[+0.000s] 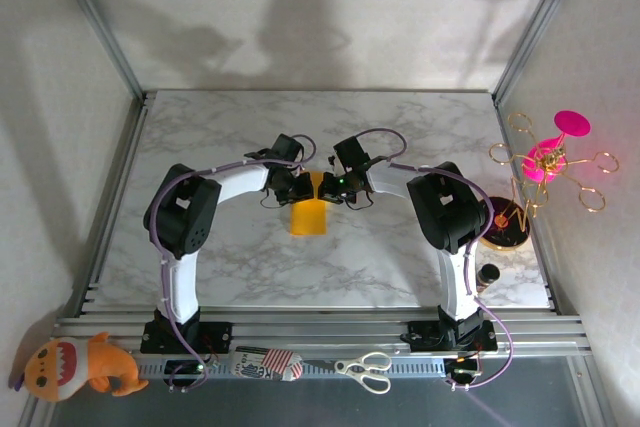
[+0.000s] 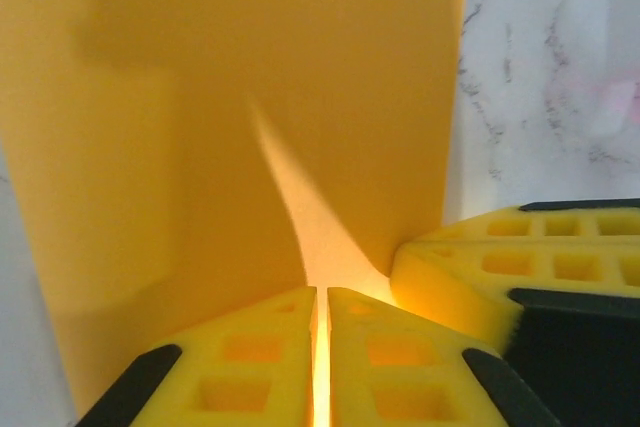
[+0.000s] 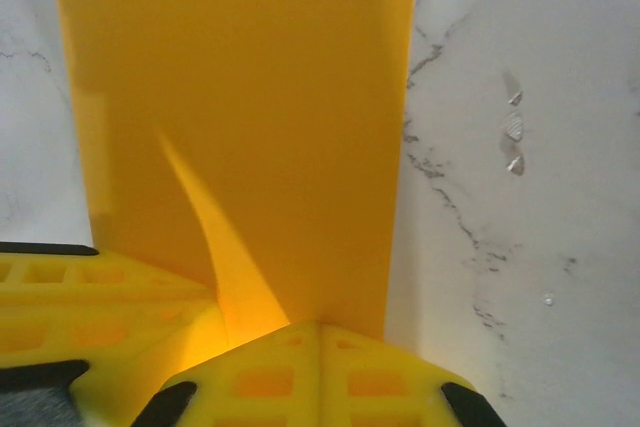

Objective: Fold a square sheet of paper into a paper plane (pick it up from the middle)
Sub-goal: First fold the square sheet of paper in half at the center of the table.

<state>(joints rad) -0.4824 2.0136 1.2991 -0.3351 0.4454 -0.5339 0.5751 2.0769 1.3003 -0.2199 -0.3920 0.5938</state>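
Count: one paper sheet point(image 1: 308, 217), two arms, two tools.

The orange-yellow sheet is lying mid-desk point(image 1: 400, 267), with the tools meeting over its upper half. The left tool point(image 1: 288, 185) is sitting at the sheet's 11 o'clock and the right tool point(image 1: 337, 187) at its 1 o'clock, tips almost touching.

Only the right tool is clenched, pinching the sheet; the left tool is still closing.
- **Left wrist view:** the pads point(image 2: 260, 357) are nearly together with just a glowing sliver of paper between them.
- **Right wrist view:** the pads point(image 3: 385, 377) are pressing flush, with the sheet running in at their tips.
- **Both views:** a streak of light is running up the sheet between shadows.

Room: bare marble is showing all round the sheet, widest toward 9 and 3 o'clock. Rails are bounding the desk at 9, 3 and 6. One plush toy point(image 1: 75, 367) and one pair of scissors point(image 1: 366, 370) are lying along the 6 o'clock rail. One gold wire stand point(image 1: 548, 162) is sitting at 3 o'clock.

Hidden: in the top view the tools are covering part of the sheet's upper half. The left wrist view is cutting off the sheet's top. Can't tell whether it is single layer or folded.
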